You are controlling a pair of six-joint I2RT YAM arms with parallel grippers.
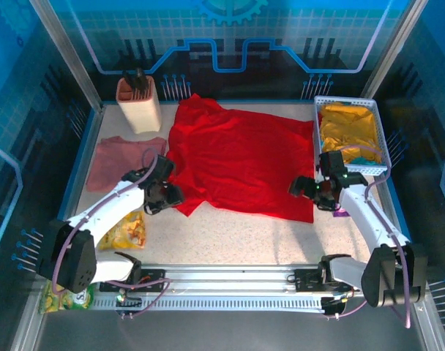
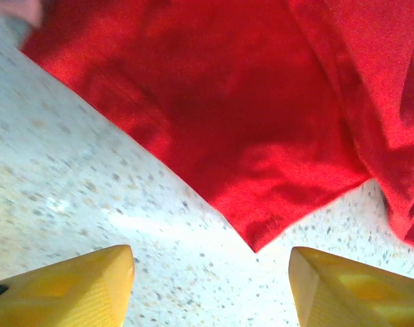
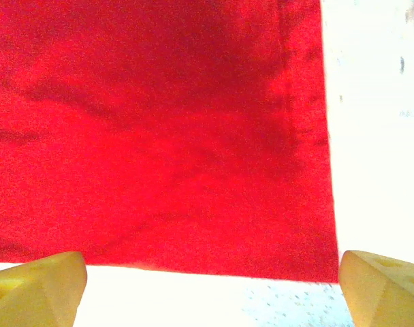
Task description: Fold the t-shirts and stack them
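Observation:
The red t-shirt lies spread flat across the middle of the table, plain side up. A dusty-pink t-shirt lies folded to its left. My left gripper hovers at the red shirt's near-left sleeve. In the left wrist view the sleeve corner points down between my yellow fingertips, and the gripper is open with nothing in it. My right gripper sits at the shirt's right edge. Seen from the right wrist, it is wide open just short of the shirt's straight edge.
A white mesh basket holding yellow cloth stands at the back right, close to the right arm. A tan container stands at the back left. A yellow snack packet lies under the left arm. Bare speckled tabletop runs along the front.

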